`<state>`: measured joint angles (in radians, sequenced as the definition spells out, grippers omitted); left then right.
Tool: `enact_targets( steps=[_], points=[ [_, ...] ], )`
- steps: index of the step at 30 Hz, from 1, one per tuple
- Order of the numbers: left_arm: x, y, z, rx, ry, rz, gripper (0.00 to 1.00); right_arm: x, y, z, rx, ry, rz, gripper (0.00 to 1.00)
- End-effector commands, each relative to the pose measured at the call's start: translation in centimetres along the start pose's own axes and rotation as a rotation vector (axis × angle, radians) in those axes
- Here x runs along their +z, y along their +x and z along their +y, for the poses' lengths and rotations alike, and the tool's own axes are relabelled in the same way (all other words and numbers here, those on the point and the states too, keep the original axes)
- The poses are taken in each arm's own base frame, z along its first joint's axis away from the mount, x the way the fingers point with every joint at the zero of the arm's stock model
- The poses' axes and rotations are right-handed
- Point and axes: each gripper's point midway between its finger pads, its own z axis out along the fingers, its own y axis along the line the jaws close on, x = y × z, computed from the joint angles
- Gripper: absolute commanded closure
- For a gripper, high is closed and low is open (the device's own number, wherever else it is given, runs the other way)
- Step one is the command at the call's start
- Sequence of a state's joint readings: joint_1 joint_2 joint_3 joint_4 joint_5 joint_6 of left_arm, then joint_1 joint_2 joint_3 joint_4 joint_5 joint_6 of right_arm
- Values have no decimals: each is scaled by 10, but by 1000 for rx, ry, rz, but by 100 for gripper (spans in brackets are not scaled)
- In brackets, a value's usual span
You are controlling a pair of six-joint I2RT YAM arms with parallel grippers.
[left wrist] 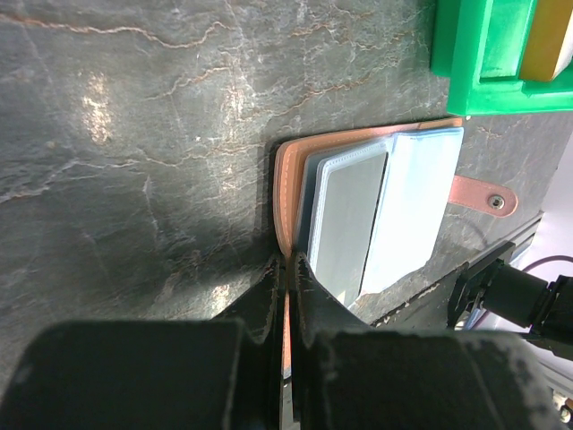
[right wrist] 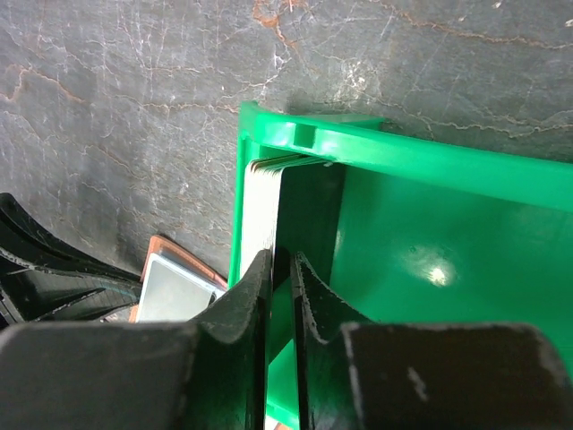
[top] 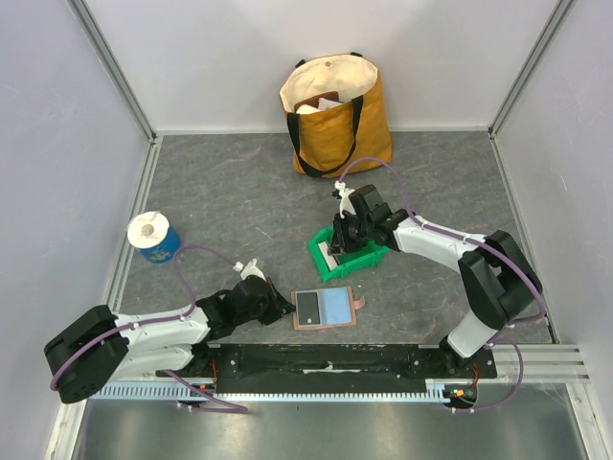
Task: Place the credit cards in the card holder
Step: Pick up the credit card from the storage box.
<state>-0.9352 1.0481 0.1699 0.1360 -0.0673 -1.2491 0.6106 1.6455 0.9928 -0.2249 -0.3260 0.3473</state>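
**Credit cards: one in its pocket, the stack waiting in the bin**

Credit cards stand on edge as a thin, pale stack against the left wall of the green bin, just beyond the card holder, which lies open and flat on the table near the arms' bases. By my reading the task is early. One grey card appears to be seated in a clear sleeve on the holder's left half. The stack in the bin has yet to be moved across.

The left gripper has its fingers pressed together on the terracotta cover at the holder's edge, pinning it in place. The right gripper is down inside the bin at the inner face of the stack. Its fingers are drawn close with only a narrow slit between them, and I cannot tell whether a card is caught in that slit.

The count:
- One card holder, with its snap tab lying out to the side.
- One green bin.
- One card visible in the holder.
- A stack of cards in the bin, too tightly packed to number.
- Two grippers, both at work.
- Off to the sides, one tote bag at the back and one blue tub on the left.
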Motion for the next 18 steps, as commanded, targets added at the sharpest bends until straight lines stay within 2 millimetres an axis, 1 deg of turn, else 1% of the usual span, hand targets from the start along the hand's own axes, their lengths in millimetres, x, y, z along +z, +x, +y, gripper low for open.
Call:
enact_targets(
  steps=[1,7,8,9,11,18],
  points=[
    [-3,14,60,45,-207,44,98,-10,-22,9,-28,-37,-66,84],
    [-3,14,60,49,-209,47,98,-14,-25,0,-36,4,-81,84],
    [-1,12,54,48,-187,39,98,-14,-25,0,-39,3,-79,85],
    [-1,13,54,47,-187,41,98,-14,-24,0,-36,0,-72,85],
    [-1,13,55,49,-187,40,98,-14,-23,4,-38,-18,-66,85],
    [0,12,54,47,-185,39,98,-21,-28,15,-9,-60,-81,89]
  ],
)
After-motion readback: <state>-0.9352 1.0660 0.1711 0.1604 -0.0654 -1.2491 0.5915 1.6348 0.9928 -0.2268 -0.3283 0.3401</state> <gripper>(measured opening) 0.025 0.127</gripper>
